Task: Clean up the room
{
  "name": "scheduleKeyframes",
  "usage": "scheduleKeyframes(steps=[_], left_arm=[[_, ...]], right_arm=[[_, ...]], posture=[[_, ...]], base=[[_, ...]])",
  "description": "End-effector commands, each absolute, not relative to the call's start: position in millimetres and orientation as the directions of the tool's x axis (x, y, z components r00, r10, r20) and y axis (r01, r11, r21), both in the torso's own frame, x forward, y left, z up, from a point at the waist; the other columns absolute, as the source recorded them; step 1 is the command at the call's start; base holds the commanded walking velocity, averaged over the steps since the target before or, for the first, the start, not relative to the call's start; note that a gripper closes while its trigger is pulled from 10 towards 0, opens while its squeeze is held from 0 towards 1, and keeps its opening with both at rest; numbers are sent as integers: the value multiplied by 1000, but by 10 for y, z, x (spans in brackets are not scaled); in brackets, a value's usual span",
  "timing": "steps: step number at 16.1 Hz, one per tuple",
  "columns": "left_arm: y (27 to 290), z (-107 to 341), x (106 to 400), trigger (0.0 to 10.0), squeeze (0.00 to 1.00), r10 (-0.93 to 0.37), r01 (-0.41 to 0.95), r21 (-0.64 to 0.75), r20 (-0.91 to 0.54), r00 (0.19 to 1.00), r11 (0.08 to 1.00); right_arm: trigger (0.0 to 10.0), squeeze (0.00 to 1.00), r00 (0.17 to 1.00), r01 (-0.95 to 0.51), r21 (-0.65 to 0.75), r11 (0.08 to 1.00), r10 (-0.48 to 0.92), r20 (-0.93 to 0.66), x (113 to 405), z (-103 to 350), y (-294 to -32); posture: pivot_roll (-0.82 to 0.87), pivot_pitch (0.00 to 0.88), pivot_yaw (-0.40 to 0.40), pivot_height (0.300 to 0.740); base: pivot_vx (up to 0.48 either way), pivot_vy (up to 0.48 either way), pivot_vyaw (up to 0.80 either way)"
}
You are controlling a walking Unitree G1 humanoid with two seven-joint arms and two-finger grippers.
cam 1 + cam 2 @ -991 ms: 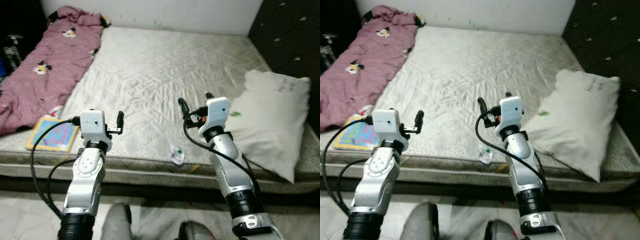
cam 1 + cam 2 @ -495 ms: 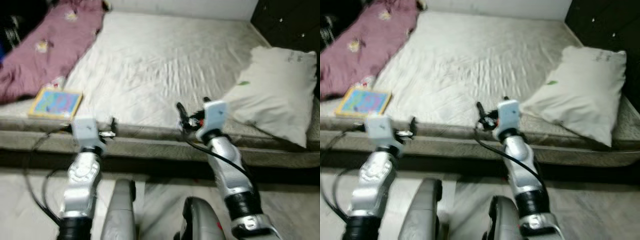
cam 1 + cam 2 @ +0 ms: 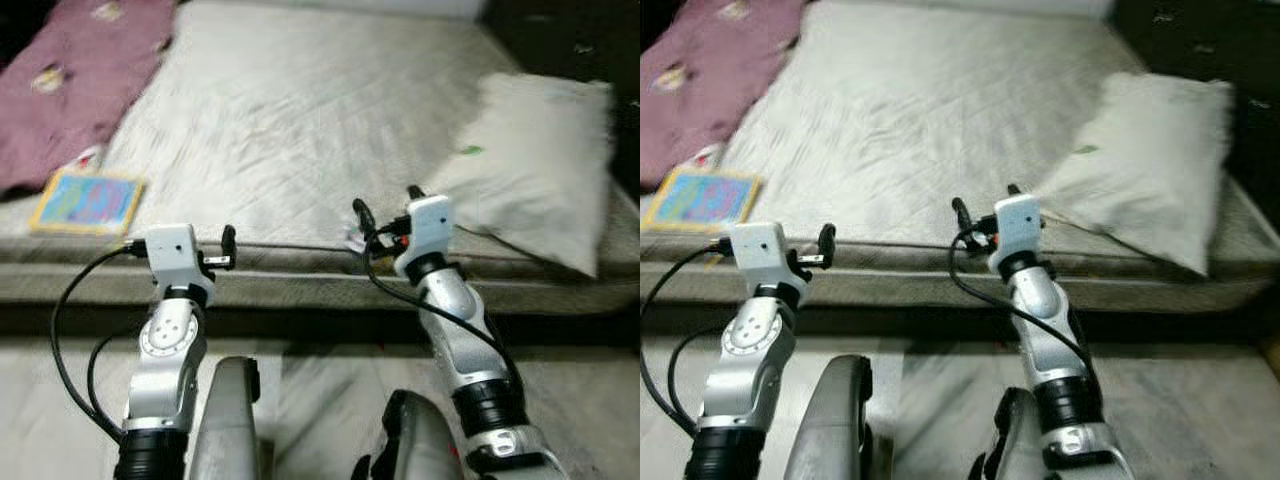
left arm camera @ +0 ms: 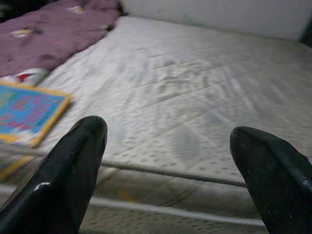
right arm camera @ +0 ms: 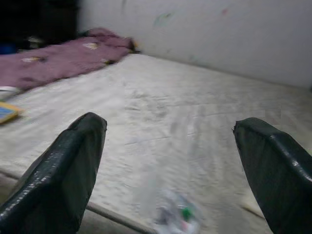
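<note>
Right gripper (image 3: 385, 212), fingers spread and empty, hovers at the mattress (image 3: 300, 120) front edge, with the small crumpled wrapper (image 5: 176, 218) lying just ahead between them, nearer than the left gripper (image 3: 226, 247).

Bedroom, domestic: bare mattress (image 3: 300, 120), one pillow (image 3: 530, 170), maroon blanket (image 3: 70, 80) (cartoon print), picture book (image 3: 88, 202) at bed edge.

No legible text anywhere. Book (image 4: 27, 114) cover ahead of left gripper (image 4: 165, 146), off to one side on mattress (image 3: 300, 130): colourful print, maybe lettering, too blurred to read. Pillow (image 3: 530, 170) beside right gripper (image 3: 385, 215): faint dark marks, unreadable.
</note>
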State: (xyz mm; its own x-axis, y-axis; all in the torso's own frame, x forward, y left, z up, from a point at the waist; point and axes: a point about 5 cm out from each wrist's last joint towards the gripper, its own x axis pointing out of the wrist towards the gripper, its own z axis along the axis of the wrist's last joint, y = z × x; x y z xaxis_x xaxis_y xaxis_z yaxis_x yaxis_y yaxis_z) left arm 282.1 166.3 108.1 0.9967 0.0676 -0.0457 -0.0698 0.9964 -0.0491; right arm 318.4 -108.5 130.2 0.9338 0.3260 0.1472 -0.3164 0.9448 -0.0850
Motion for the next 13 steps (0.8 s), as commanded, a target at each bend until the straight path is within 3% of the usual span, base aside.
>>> scheduleKeyframes(steps=[1, 9, 13], left_arm=[[1645, 1120, 2830, 10000, 0, 55, -56, -50, -34, 998, 997], [1627, 1123, 2827, 10000, 0, 37, -39, -55, -34, 999, 998], [1623, 1132, 2836, 10000, 0, 32, -34, -59, -34, 999, 998]], right_arm=[[10000, 0, 932, -317, -90, 944, 328, 157, 3189, 1330, -1105], [10000, 0, 928, -326, -95, 941, 337, 157, 3190, 1323, -1089], [10000, 0, 927, -327, -95, 940, 338, 160, 3195, 1331, -1085]], posture=[[79, 41, -59, 603], [80, 41, -59, 603], [78, 51, -58, 603]], base=[[0, 0, 0], [255, 0, 0], [315, 0, 689]])
